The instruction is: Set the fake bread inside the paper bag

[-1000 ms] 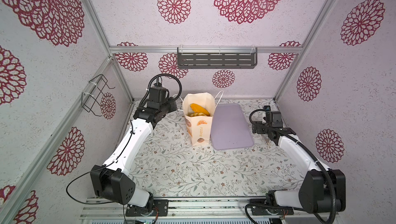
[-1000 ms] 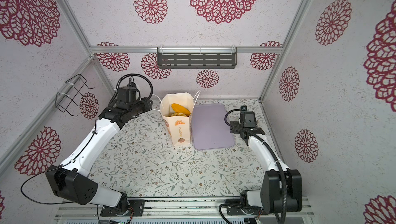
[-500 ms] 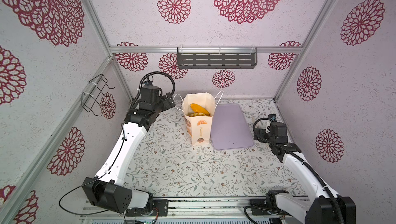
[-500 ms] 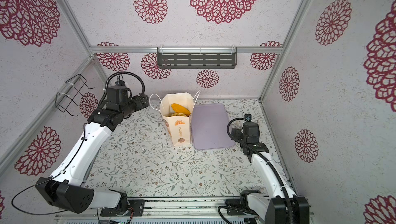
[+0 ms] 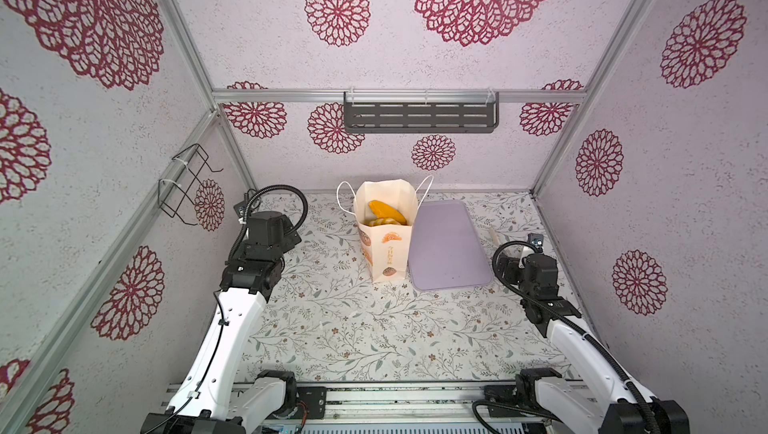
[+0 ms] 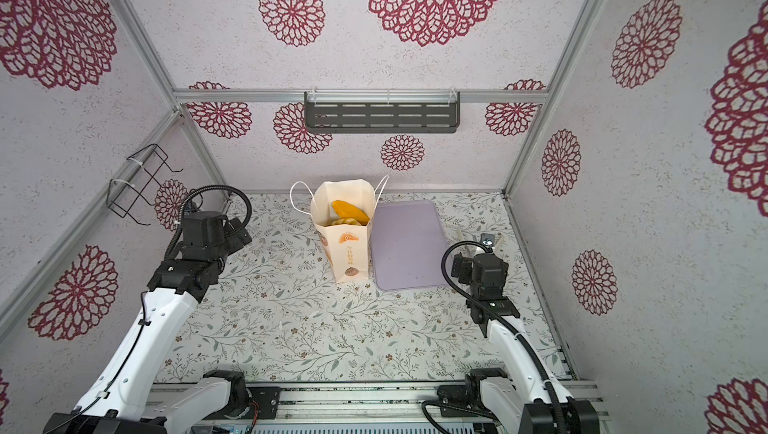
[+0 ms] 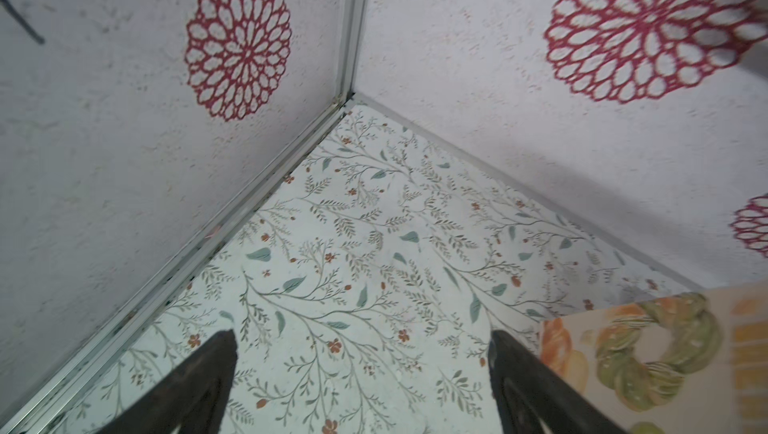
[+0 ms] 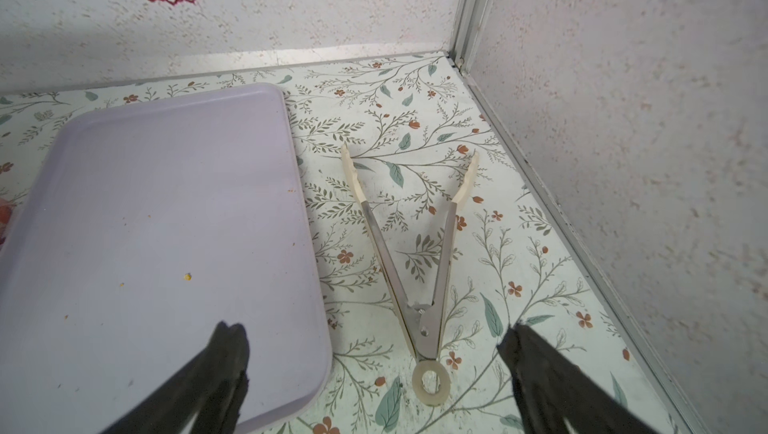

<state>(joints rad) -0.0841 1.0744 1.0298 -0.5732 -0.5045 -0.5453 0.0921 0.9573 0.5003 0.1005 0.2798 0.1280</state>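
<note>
Lilac plastic, the flat tray (image 5: 449, 245) lies bare just beside the paper bag (image 5: 388, 253), likely so the bread travels only a short way. That bag stands upright with its mouth open, ready for drops from above. Left gripper (image 7: 361, 338) and right gripper (image 8: 374, 330) hang toward the side walls, jaws spread wide, holding nothing. Steel tongs (image 8: 415, 253) lie splayed beside the tray. Golden fake bread (image 5: 384, 214) sits inside the bag; none shows outside, so filling looks finished.

Lilac tray (image 5: 449, 245) flat on floral tabletop (image 5: 332, 328); tongs (image 8: 428, 328) lying splayed just beside it
</note>
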